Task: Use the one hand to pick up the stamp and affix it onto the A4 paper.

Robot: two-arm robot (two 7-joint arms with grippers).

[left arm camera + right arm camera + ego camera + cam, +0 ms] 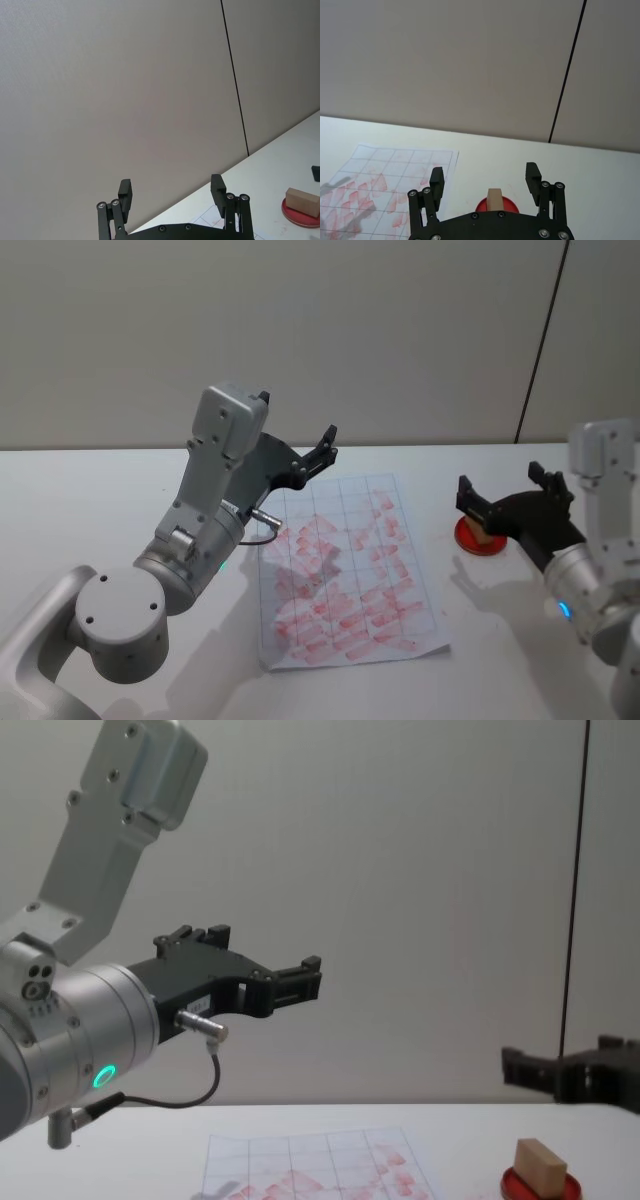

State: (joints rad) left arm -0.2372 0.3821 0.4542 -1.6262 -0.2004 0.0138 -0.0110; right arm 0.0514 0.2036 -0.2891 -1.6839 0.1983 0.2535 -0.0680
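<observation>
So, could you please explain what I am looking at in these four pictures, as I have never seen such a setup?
It is a robot with two silver-white arms, each ending in a black two-fingered gripper. One picture looks down from its head, one looks across from its chest, and two come from cameras on its wrists. On the white table lies a white gridded A4 paper covered in red ink blotches. Beside it, on the robot's right, a small tan wooden stamp stands on a round red ink pad. The right gripper hovers open above the stamp without touching it. The left gripper is held open, high over the paper's far left part. Both are empty.
</observation>
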